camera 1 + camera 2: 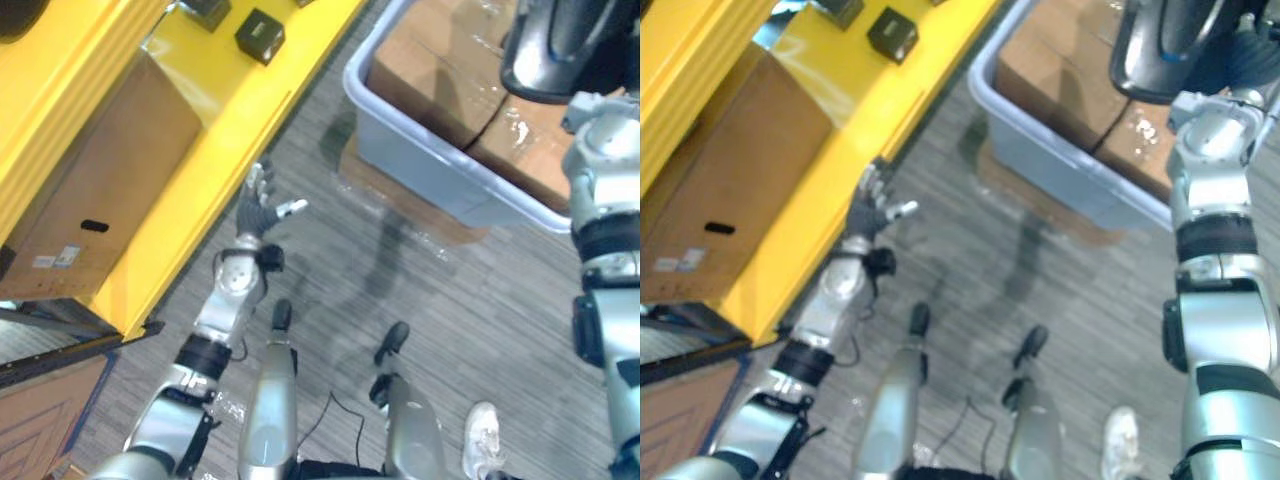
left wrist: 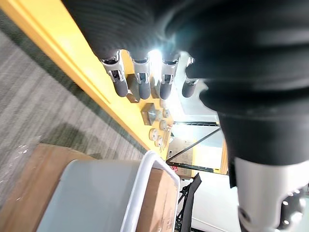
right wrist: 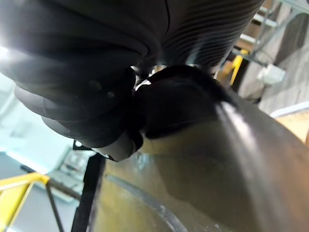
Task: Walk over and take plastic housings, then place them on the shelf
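Observation:
A glossy black plastic housing (image 1: 560, 50) hangs above the grey bin (image 1: 430, 170) at the upper right. My right hand (image 1: 1252, 52) is up against it, and the right wrist view has the housing (image 3: 203, 135) pressed close under the hand's dark cover with the thumb curled onto it. My left hand (image 1: 262, 205) is raised beside the front edge of the yellow shelf (image 1: 250, 90), its fingers (image 2: 120, 82) straight and spread, holding nothing. Small dark parts (image 1: 260, 35) lie on the shelf top.
A large cardboard box (image 1: 100, 190) sits on the shelf's lower level at the left. The bin holds flat cardboard (image 1: 440, 70) and stands on brown cardboard on a grey plank floor. A person's white shoe (image 1: 485, 435) is at the lower right.

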